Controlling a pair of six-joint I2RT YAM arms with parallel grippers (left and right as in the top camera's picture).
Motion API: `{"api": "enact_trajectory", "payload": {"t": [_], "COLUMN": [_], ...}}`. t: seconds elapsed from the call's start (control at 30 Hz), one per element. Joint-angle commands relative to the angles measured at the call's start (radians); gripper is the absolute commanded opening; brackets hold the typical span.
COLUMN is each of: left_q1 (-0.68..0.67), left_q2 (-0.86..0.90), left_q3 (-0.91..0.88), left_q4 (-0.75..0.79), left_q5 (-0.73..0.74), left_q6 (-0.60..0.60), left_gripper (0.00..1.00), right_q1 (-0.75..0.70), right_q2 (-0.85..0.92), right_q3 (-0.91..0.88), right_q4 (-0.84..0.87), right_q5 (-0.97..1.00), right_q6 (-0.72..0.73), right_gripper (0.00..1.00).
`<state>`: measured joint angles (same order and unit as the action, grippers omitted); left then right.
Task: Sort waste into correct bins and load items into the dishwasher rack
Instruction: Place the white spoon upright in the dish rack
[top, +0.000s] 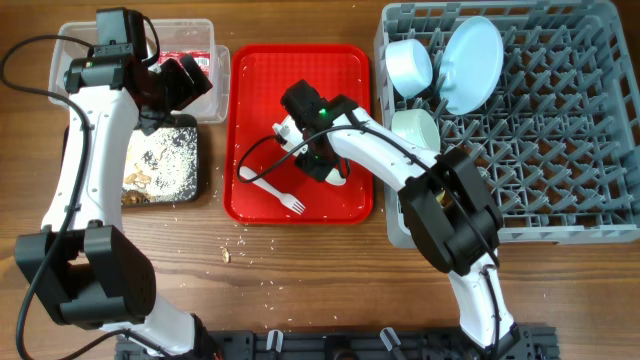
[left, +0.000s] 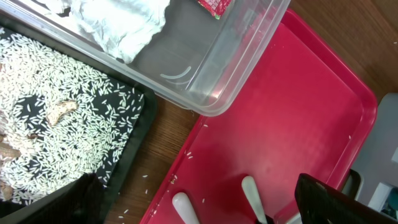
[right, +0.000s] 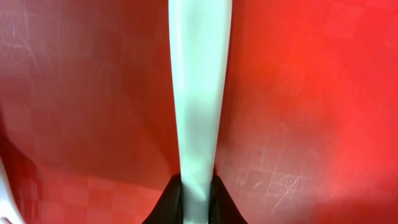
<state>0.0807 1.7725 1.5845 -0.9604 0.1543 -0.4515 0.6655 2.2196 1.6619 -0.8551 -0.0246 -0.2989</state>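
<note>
Bowls (top: 408, 62) two, fork (top: 272, 190) one, spoon (right: 199, 112) one.

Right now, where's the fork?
Overhead view: the white fork lies on the red tray, front-left corner, between the black tray and the right gripper.

Left wrist view: napkin (left: 124, 25), wrapper (left: 214, 5) and tub (left: 249, 68) cut by the top edge, two white handles (left: 185, 208) and left fingers (left: 339, 202) by the bottom edge. Right wrist view: spoon (right: 198, 93) with both ends out of sight, upper past the top edge, lower between the right fingertips (right: 166, 208); blurred white sliver (right: 5, 186) at the left edge, unidentifiable. Overhead: wrapper partly under the left gripper (top: 188, 84), spoon mostly under the right gripper (top: 322, 165), a rack (top: 560, 232) corner behind the right arm (top: 385, 150).
</note>
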Motion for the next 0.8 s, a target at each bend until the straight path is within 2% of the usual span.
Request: {"api": "enact_trajectory", "payload": {"t": [0.0,0.1,0.2,0.3,0.4,0.47,0.57,0.77], "left_q1": [0.001,0.001,0.001,0.001,0.001,0.001,0.001,0.001], "left_q2": [-0.011,-0.011,-0.011,-0.011,-0.011,-0.011,-0.011,-0.011], "left_q3": [0.01,0.01,0.01,0.01,0.01,0.01,0.01,0.01], "left_q4": [0.002,0.003,0.003,0.003,0.002,0.003,0.002,0.002], "left_q5": [-0.01,-0.01,-0.01,-0.01,-0.01,-0.01,-0.01,-0.01], "left_q6": [0.002,0.002,0.002,0.002,0.002,0.002,0.002,0.002], "left_gripper": [1.0,1.0,1.0,1.0,1.0,1.0,1.0,1.0], "right_q1": [-0.01,-0.036,-0.114,-0.243,-0.418,-0.524,-0.615,-0.621], "right_q2": [0.01,-0.088,-0.26,-0.385,-0.411,-0.411,-0.411,-0.411], "right_q3": [0.026,0.14,0.203,0.203,0.194,0.13,-0.013,-0.218], "right_q4": [-0.008,-0.091,-0.158,-0.263,-0.406,-0.447,-0.443,-0.375], "right_q5": [0.018,0.016,0.039,0.105,0.122,0.121,0.087,0.088], "right_q6": [0.066,0.128,0.228,0.337,0.434,0.508,0.535,0.537], "right_gripper": [0.04,0.04,0.04,0.05,0.04,0.04,0.04,0.05]}}
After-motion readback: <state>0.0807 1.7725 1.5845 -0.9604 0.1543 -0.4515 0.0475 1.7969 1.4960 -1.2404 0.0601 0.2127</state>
